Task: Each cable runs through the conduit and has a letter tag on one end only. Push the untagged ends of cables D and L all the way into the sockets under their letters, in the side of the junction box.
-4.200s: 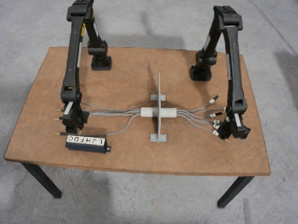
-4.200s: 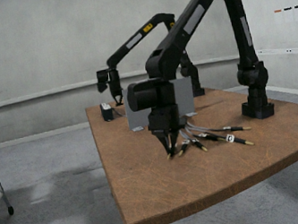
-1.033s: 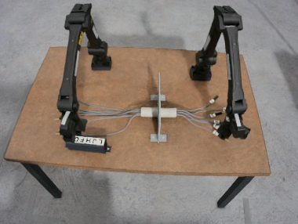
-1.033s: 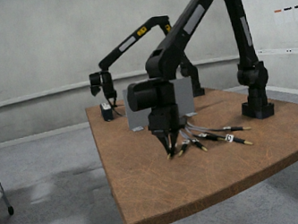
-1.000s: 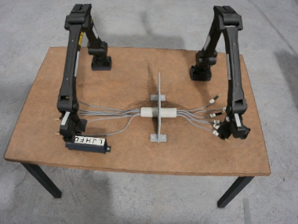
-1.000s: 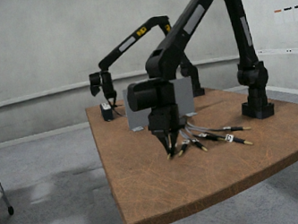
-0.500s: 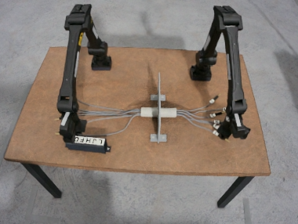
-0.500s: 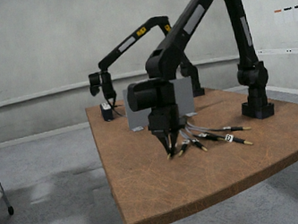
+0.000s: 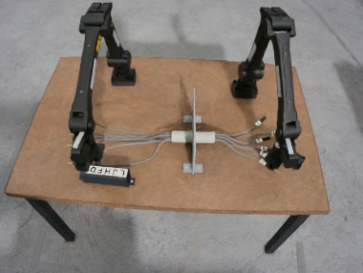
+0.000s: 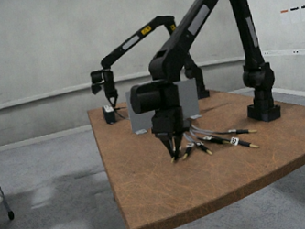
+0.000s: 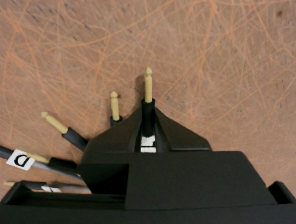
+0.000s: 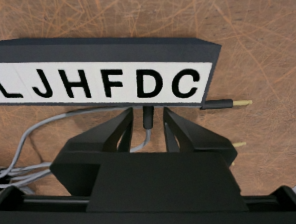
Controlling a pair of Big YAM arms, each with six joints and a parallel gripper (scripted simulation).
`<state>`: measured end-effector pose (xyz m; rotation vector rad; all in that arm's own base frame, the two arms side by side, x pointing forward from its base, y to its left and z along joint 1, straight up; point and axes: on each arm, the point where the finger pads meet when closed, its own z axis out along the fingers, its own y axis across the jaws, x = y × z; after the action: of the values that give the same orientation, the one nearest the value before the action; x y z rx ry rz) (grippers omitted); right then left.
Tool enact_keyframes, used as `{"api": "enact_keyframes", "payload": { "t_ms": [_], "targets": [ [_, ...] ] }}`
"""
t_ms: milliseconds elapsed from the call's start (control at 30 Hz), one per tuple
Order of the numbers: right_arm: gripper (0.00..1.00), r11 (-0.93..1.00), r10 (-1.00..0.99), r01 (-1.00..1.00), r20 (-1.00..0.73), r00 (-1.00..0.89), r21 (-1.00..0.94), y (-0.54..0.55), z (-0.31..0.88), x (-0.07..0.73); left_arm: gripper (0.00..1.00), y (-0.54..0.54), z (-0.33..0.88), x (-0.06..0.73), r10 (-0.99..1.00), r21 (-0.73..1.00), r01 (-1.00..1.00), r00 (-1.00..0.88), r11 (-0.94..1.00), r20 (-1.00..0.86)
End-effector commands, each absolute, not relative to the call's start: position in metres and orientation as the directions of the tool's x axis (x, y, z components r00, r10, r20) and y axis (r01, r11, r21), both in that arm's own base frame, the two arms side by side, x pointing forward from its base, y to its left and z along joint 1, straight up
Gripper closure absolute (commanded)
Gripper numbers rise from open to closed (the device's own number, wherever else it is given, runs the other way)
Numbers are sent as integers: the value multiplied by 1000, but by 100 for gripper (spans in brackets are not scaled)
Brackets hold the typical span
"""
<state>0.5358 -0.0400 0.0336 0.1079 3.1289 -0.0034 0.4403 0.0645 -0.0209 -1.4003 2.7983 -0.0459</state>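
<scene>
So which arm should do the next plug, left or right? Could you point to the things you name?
Probably right: its open gripper [image 9: 92, 164] [image 10: 113, 105] [image 12: 148, 111] is beside the dark, letter-topped box [image 9: 106, 180] [image 10: 110, 116] [image 12: 115, 48], near a loose black-and-gold plug [image 12: 218, 104]. The left gripper [image 9: 274, 168] [image 10: 174, 158] [image 11: 148, 112], beyond the grey upright panel [image 9: 194, 155] [image 10: 140, 114], grips a tagged plug [image 11: 148, 119].

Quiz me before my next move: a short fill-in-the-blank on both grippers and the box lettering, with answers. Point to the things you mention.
The right gripper [image 9: 93, 164] [image 10: 114, 105] [image 12: 148, 112] stands open around a black plug [image 12: 148, 120] under letter ____.
On the junction box [image 9: 107, 180] [image 10: 110, 116] [image 12: 110, 51], the letter between H and D is ____.
The loose plug [image 12: 218, 104] lies nearest letter ____.
The gripper shut on a tagged cable end [image 11: 148, 117] is the ____ one.

Missing words: D; F; C; left.
</scene>
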Motion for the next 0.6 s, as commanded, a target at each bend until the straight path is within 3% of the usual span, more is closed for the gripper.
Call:
{"api": "enact_keyframes", "payload": {
  "t_ms": [0, 333, 500, 533, 567],
  "targets": [
    [65, 998, 62, 63, -85, -994, -2, -41, 63, 555, 94, 65, -16, 444, -800, -42, -799, -600, 600, -7],
    [65, 998, 62, 63, -57, -996, -1, -40, 69, 545, 94, 65, -16, 444, -800, -42, -799, -600, 600, -7],
    [8, 998, 62, 63, -103, -993, -2, -41, 108, 553, 94, 65, -16, 444, -800, -42, -799, -600, 600, -7],
    [0, 998, 62, 63, -103, -993, -2, -41, 115, 552, 94, 65, -16, 444, -800, -42, -799, -600, 600, -7],
    [0, 998, 62, 63, -103, -993, -2, -41, 122, 551, 94, 65, -16, 444, -800, -42, -799, -600, 600, -7]
  ]
}}
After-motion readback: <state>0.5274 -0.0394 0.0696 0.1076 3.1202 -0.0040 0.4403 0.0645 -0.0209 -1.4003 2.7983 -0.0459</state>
